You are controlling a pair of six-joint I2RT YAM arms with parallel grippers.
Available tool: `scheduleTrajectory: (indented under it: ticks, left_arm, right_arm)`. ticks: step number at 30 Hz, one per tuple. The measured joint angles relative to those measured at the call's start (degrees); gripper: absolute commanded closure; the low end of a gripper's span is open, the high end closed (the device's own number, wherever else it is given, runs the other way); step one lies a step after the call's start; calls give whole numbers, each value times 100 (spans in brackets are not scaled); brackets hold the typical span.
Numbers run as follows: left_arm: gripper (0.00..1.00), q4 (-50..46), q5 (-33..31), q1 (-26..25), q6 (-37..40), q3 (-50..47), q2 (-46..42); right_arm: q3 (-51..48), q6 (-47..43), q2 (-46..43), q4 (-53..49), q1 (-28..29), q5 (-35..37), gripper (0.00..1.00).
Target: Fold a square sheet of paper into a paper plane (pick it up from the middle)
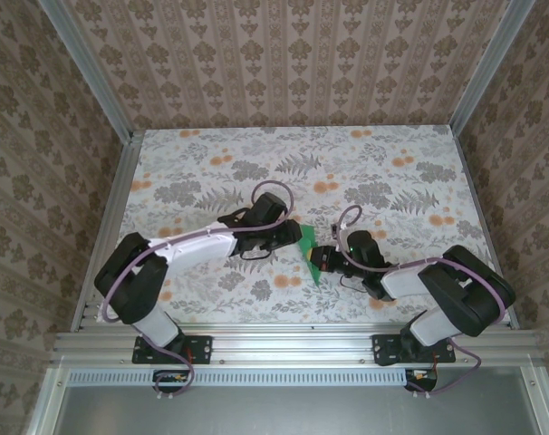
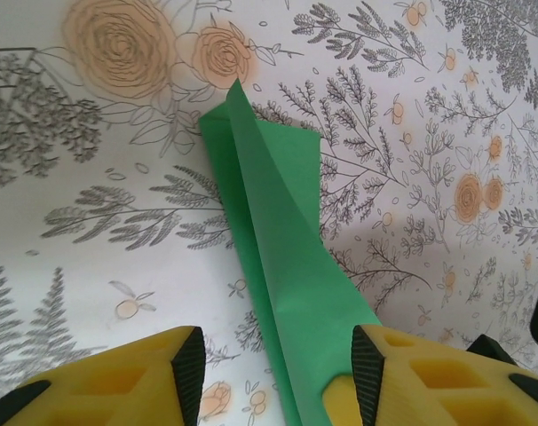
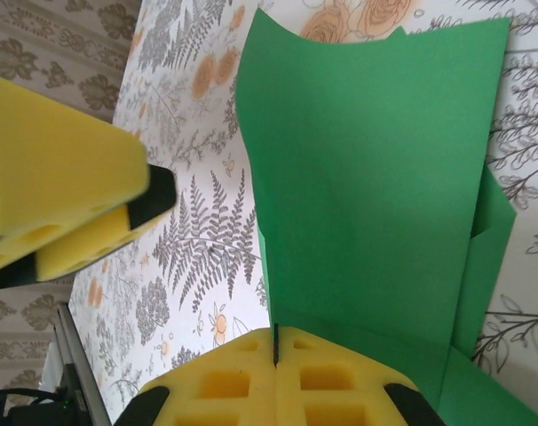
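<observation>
Clamping the green paper [image 3: 367,160]: right gripper [image 3: 275,351] is fully closed, its fingers pressed together at bottom centre of its wrist view with the sheet pinched in the seam. From there the paper stands up and takes most of the upper right of that frame, its top edge curling and a folded flap showing behind it on the right. Left gripper [image 2: 278,373] is roughly half open and has nothing pinched. In its wrist view the creased strip runs from upper centre down between the two yellow fingers [image 2: 118,382], up against the right-hand pad as far as I can tell, with a clear gap to the left-hand one. One left-gripper finger shows blurred at the left edge of the right wrist view, apart from the sheet. Overhead, both grippers meet just right of centre on the floral table [image 1: 374,172], paper between them, a green corner poking toward the bottom of the frame.
</observation>
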Motion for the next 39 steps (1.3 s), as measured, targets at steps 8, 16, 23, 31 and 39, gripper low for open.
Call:
scheduleTrajectory:
  ticks: [8,16,23,31,39]
  left_arm:
    - [64,308,385,-7,-15,413,739]
    - [66,452,562,-11,-13,702,1145]
    - [65,466,686,-24,44,953,1381]
    - [67,476,702,-55,72,1182,1690]
    - [67,501,632,-13,55,1209,1840]
  right_arm:
    - [-94,267,293,229,-306,-229,100]
    - [-295,754,1075,1075,-564,-417,100]
    - [-363,1067,1351,1615,-684,-514,100]
    - [-367,1121,1329,1589,-726,-542,91]
    - [-323,767,433,426,-739,-533,66]
